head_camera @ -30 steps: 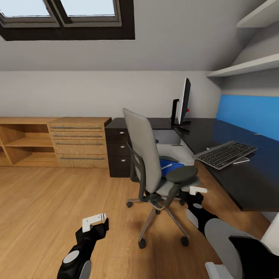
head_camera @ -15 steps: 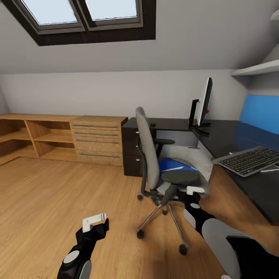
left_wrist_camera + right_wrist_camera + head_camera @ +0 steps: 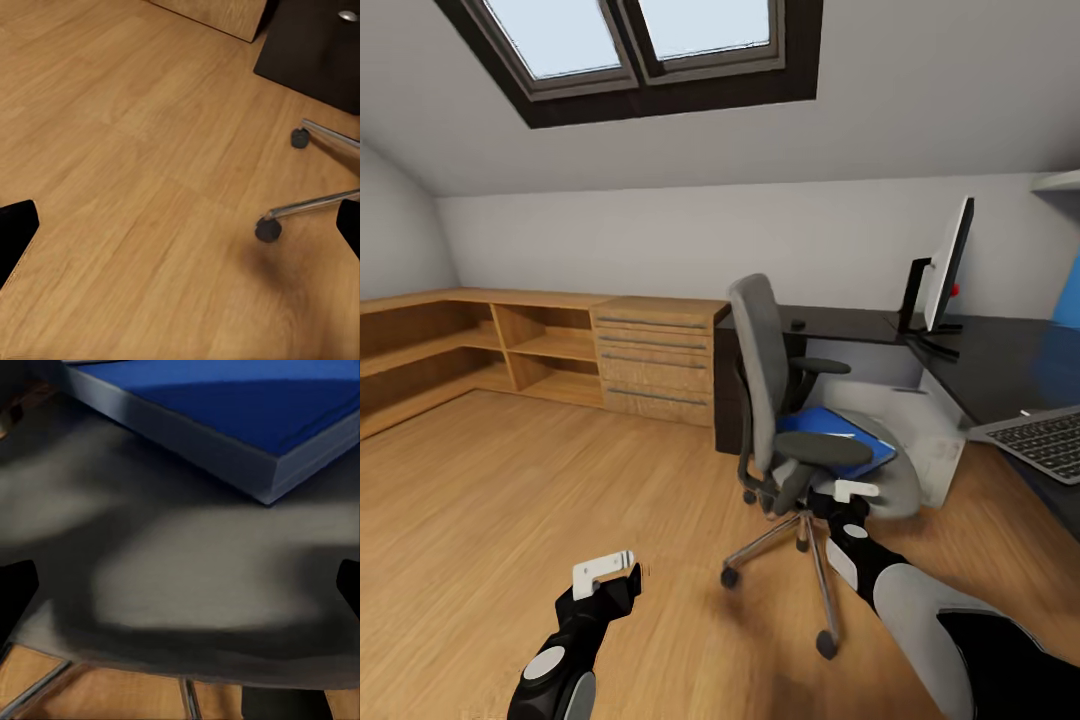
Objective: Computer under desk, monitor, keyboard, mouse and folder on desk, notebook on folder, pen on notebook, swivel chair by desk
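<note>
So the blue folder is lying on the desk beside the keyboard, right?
Not quite. The blue folder is lying on the seat of the swivel chair, not on the desk. The head view shows it there, and the right wrist view shows it on the grey seat. The keyboard is on the desk.

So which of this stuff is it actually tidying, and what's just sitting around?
Part of the job:
swivel chair
blue folder on its seat
black desk
monitor
keyboard
grey computer under the desk

Just there:
wooden cabinet
wooden shelves
skylight
</note>
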`<state>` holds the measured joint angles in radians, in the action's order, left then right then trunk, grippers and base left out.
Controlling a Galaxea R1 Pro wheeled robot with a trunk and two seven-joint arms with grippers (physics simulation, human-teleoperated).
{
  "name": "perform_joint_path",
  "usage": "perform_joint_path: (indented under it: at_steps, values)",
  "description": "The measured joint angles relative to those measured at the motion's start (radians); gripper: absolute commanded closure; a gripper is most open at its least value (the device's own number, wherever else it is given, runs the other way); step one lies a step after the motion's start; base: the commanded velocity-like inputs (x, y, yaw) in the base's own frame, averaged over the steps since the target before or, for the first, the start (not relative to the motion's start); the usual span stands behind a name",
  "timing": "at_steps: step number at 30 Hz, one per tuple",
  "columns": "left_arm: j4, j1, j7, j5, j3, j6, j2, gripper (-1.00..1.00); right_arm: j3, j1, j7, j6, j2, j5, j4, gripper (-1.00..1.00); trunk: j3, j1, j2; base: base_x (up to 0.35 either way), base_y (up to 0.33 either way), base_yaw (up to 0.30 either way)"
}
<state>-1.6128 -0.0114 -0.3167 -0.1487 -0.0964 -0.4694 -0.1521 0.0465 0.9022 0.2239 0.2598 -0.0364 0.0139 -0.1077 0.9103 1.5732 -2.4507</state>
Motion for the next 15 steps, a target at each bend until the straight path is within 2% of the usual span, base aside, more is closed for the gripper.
perform_joint_path:
  at_steps: [15]
  values:
    - [0.000,0.000,0.000,0.000,0.000,0.000,0.000,-1.00,0.001,0.000,-0.001,-0.001,0.000,0.001,0.000,-1.00,0.000,0.000,0.000,0.000,0.000,0.269]
